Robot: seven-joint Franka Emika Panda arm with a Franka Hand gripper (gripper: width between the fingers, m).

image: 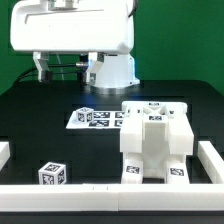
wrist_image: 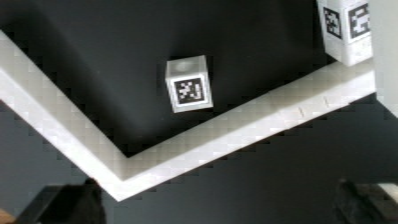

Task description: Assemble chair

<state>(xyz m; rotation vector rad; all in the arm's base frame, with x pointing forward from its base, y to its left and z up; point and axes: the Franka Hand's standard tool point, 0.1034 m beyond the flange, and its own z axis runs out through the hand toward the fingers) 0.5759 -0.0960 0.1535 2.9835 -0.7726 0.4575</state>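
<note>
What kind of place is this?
Probably a robotics lab bench: a white robot arm over a black table with a raised white border, a marker board, and white chair parts carrying black-and-white tags.

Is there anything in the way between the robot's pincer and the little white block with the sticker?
No, nothing I can see. The open pincer hangs above the little white block, and bare black table lies on one side of it. The white rim runs close beside the block but doesn't touch or cover it.
</note>
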